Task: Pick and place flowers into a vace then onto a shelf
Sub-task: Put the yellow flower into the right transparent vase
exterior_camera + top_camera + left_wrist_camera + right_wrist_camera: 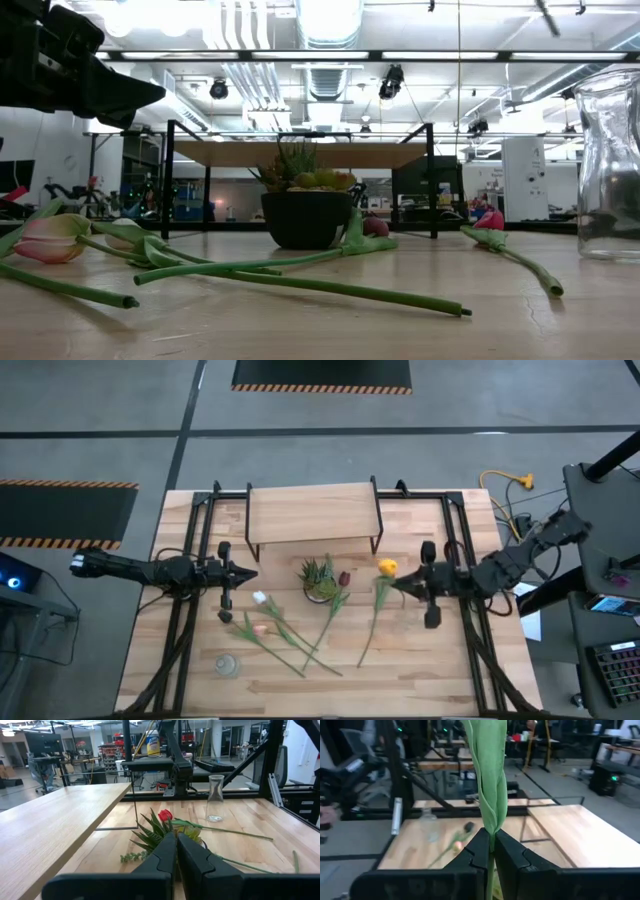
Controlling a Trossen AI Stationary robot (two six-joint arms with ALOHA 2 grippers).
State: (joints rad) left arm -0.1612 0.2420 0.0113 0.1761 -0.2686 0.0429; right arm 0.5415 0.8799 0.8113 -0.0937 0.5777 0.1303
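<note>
My right gripper (402,582) hovers right of the potted plant, shut on a yellow-headed flower (387,567); its green leaf (490,780) rises past the fingers. White (260,598), pink (260,628) and maroon (344,578) flowers lie flat on the table, stems crossing toward the near edge. The pink one shows in the low view (50,240). The clear glass vase (228,664) stands upright at the near left. The shelf (312,515) stands on black legs at the far middle. My left gripper (250,572) waits shut, left of the plant. My right gripper pinches the flower's stem where the leaf wraps it (491,834), below the head, between its two fingers. The fingers come roughly level from the table's right and lie across the stem. The head (387,567) stands beyond the fingers, and the stem (368,640) hangs down below them. I cannot tell whether its end touches the table.
A small spiky potted plant (320,580) in a dark bowl (305,220) stands in the middle, in front of the shelf. Black frame rails (185,620) run along both sides of the table. Bare wood (430,670) lies at the near right.
</note>
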